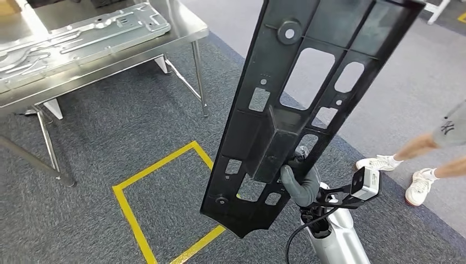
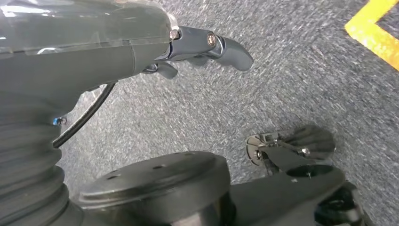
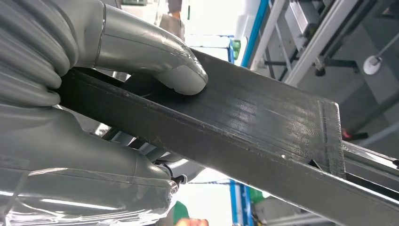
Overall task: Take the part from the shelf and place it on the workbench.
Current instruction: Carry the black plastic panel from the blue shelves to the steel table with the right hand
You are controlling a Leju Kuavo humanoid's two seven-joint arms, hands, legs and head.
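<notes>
Part: long black plastic panel (image 1: 291, 110) with cut-out windows, held up in the air, tilted, its lower end over the yellow floor marking (image 1: 159, 192).
Right hand: right hand (image 1: 301, 184) grips the part near its lower end, thumb (image 3: 181, 75) pressed on one face.
Left hand: left hand (image 2: 207, 47) hangs above the grey carpet (image 2: 291, 84), fingers loosely apart, holding nothing.
Workbench: steel workbench (image 1: 181, 34) stands away from the part, at upper left, a stamped metal sheet (image 1: 77, 38) lying on it.
Person: legs and white shoes (image 1: 420, 184) at right.

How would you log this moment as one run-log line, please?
right hand: grips black part, raised | left hand: holds nothing | workbench: part not yet placed
</notes>
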